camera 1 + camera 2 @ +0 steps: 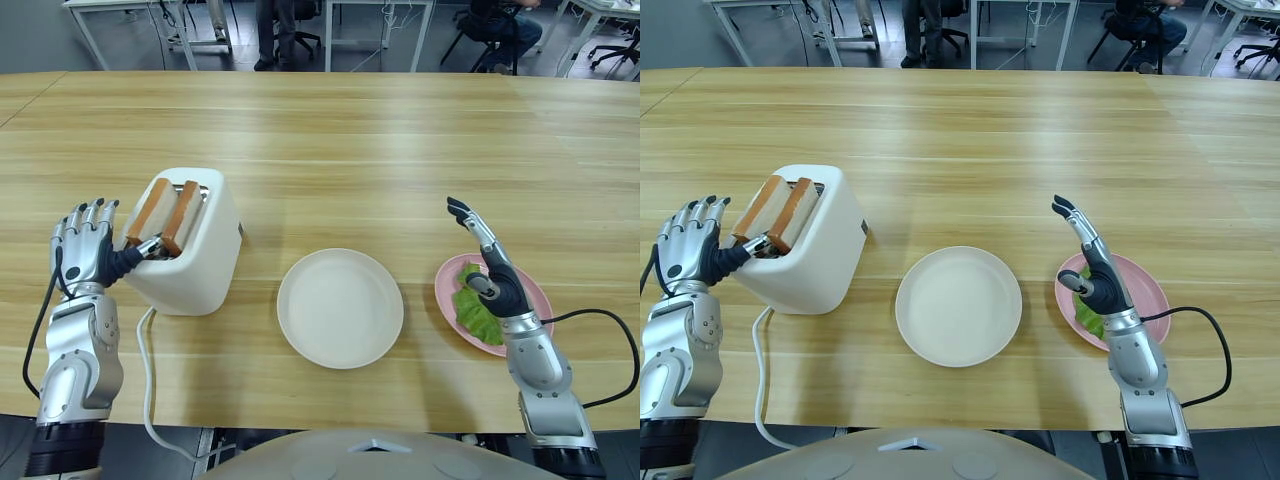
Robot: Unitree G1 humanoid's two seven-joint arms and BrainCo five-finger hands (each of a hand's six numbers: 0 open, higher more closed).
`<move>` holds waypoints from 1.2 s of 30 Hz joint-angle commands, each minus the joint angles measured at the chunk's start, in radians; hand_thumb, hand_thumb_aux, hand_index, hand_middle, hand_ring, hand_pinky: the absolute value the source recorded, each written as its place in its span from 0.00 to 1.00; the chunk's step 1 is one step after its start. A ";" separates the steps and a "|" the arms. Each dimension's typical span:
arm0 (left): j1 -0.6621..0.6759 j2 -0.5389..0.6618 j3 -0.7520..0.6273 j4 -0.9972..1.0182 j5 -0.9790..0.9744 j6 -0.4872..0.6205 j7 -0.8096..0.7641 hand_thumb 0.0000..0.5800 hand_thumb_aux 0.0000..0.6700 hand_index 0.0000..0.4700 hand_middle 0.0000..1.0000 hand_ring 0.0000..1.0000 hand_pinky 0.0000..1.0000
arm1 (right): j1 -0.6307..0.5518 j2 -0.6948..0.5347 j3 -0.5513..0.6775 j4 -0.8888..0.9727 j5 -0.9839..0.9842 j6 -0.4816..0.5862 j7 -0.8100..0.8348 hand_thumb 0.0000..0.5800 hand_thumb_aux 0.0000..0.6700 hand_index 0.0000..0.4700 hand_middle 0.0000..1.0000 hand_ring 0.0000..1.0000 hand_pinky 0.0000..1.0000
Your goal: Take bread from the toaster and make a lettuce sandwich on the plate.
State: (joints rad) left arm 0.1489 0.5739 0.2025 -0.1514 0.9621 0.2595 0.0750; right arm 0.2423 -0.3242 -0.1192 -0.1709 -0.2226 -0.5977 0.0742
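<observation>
A white toaster (195,255) stands at the left of the wooden table with two brown bread slices (165,212) upright in its slots. My left hand (85,250) is just left of the toaster, fingers straight and pointing up, thumb reaching to the near end of the slices. A white empty plate (340,305) lies in the middle. At the right, a pink plate (535,295) holds green lettuce (472,312). My right hand (487,265) hovers over the pink plate's near-left side, fingers stretched out and holding nothing.
The toaster's white cord (150,385) runs from its front down over the table's near edge. The far half of the table (330,130) is bare wood. Desks and office chairs stand in the room behind.
</observation>
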 commanded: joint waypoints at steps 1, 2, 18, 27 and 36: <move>-0.002 0.013 -0.024 0.045 -0.004 0.031 -0.028 0.00 0.00 0.00 0.00 0.00 0.00 | 0.004 -0.002 -0.010 -0.010 -0.030 0.011 -0.011 0.00 0.00 0.00 0.00 0.00 0.00; -0.004 0.012 -0.023 0.045 -0.014 0.029 -0.029 0.00 0.00 0.00 0.00 0.00 0.00 | 0.002 -0.004 -0.012 -0.005 -0.042 0.011 -0.016 0.00 0.00 0.00 0.00 0.00 0.00; -0.081 -0.038 0.022 -0.005 -0.258 -0.213 0.149 1.00 1.00 0.98 0.60 0.60 0.60 | -0.021 -0.231 -0.051 0.135 -0.599 0.152 -0.306 0.00 0.00 0.00 0.00 0.00 0.00; -0.090 -0.077 0.118 -0.070 -0.384 -0.296 0.231 1.00 1.00 0.98 1.00 1.00 1.00 | 0.020 -0.404 0.009 0.184 -0.846 0.285 -0.373 0.00 0.00 0.00 0.00 0.00 0.00; -0.073 -0.131 0.257 -0.196 -0.485 -0.342 0.266 1.00 1.00 0.98 1.00 1.00 1.00 | -0.005 -0.537 0.079 0.239 -0.916 0.356 -0.357 0.00 0.00 0.00 0.00 0.00 0.00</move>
State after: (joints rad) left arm 0.0715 0.4503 0.4347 -0.3176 0.4932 -0.0750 0.3337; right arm 0.2378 -0.8462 -0.0649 0.0509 -1.1233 -0.2550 -0.2962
